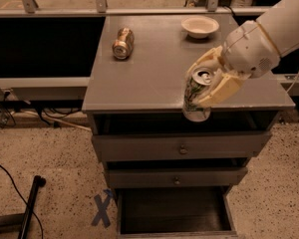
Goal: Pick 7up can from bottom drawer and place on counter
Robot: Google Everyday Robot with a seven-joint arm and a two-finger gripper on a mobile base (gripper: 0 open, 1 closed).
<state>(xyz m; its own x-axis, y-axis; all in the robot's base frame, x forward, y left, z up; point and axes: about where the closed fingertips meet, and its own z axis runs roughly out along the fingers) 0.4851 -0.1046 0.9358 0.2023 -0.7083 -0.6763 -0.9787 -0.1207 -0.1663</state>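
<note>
Plastic tool (205,86) at glossy counter's (149,76) front clamps metal 7up can (193,102).

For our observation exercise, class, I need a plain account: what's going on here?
The robot's gripper is shut on the upright 7up can, holding it at the front edge of the counter, right of centre; it does not look set down yet. The bottom drawer stands open, its inside dark. Further back on the counter are a golden-brown can on its side and a white bowl.
</note>
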